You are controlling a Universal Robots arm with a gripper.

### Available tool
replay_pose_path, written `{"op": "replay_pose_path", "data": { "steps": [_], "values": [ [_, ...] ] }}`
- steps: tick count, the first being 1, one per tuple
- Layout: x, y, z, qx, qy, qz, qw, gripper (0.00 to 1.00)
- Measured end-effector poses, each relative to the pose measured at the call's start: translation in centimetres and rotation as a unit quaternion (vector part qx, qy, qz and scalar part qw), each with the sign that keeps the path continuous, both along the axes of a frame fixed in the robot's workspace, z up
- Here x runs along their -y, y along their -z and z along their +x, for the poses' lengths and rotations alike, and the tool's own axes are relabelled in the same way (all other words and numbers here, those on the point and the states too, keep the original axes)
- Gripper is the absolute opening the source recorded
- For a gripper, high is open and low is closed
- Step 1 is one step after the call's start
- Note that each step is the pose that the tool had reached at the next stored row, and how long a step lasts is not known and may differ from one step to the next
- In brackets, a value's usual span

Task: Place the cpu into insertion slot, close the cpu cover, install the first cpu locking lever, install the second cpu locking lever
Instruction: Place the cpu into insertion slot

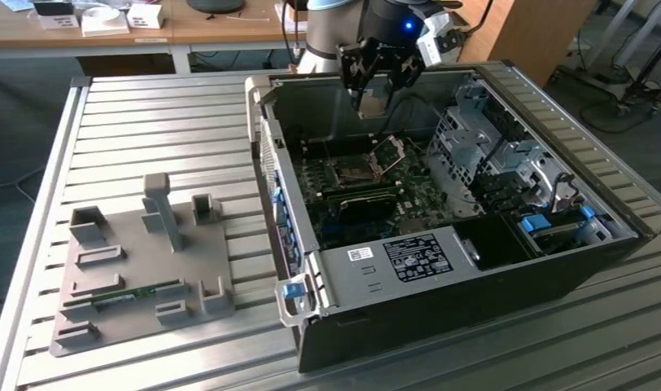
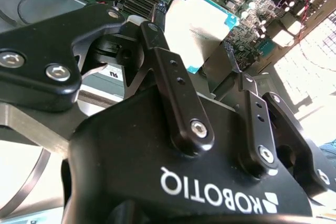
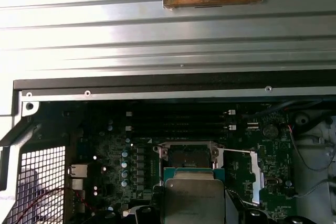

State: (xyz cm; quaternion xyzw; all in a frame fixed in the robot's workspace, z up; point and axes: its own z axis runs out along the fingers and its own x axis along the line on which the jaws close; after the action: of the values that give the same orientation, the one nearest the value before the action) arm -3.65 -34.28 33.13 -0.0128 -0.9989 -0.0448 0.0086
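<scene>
- One gripper [image 1: 372, 98] pinches the cpu [image 2: 199, 24] by its edges, hovering above the open insertion slot [image 3: 187, 158].
- Best practice, by judgement: keep the chip level and square to the socket rim, clear of the raised cpu cover [image 1: 391, 151].

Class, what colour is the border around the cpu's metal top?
Teal, edging the silvery top of the cpu; it shows best in the second wrist view.
</scene>
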Motion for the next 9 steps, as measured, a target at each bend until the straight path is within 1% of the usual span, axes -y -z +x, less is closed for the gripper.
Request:
{"op": "replay_pose_path", "data": {
  "steps": [9],
  "values": [
    [0.00,0.39,0.00,0.0000,0.000,0.0000,1.0000,0.54]
  ]
}}
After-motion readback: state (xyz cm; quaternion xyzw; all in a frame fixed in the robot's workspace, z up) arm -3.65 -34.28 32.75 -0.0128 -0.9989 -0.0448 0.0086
